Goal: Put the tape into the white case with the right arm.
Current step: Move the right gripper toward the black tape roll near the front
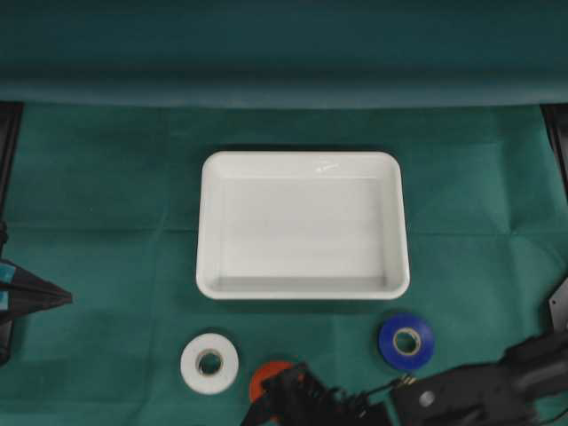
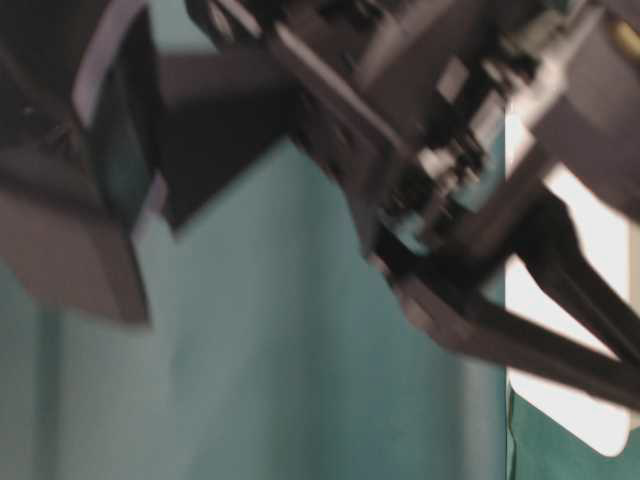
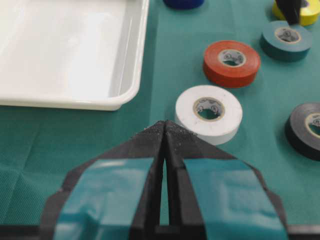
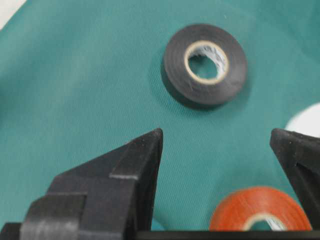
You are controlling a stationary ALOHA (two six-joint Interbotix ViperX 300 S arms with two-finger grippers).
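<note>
Right gripper [image 4: 215,145] jaws wide apart, empty | orange tape [image 4: 260,212] directly beneath, near green cloth's [image 1: 106,177] front edge | white case [image 1: 302,160] empty at centre, beyond | left gripper [image 3: 165,130] closed, farther.

White case [image 1: 303,288] lies flat, holding no tape.

white case [image 1: 303,224] floor bare, open green cloth [image 1: 106,195] on both its sides, white tape roll [image 1: 209,363], orange roll [image 1: 266,377] and blue roll [image 1: 406,341] crowding near edge
</note>
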